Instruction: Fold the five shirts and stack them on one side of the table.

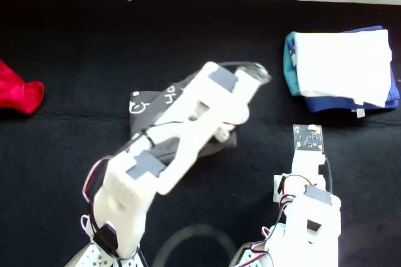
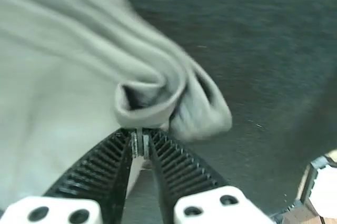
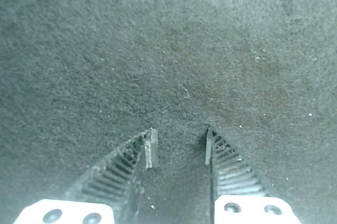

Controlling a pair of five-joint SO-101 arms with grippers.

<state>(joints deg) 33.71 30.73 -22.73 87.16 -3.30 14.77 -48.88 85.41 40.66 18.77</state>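
While left jaws clamp fold of grey shirt (image 2: 152,92), shirt lies well left of folded stack (image 1: 341,66), long axis hidden under arm (image 1: 182,135). Right jaws apart over bare tabletop (image 3: 168,40), nearer stack, on robot side.

I'm looking at a bench (image 3: 168,34) covered in matt black, felt-like cloth, slightly fuzzy and flecked with lint. The grey shirt (image 2: 63,103) is reading as soft, matt fabric, rumpled into folds. The left end effector (image 2: 140,145) and right end effector (image 3: 179,148) are showing ribbed black plastic fingers on smooth white plastic mounts. The folded stack (image 1: 341,66) and red shirt (image 1: 19,91) are looking like soft matt cloth.
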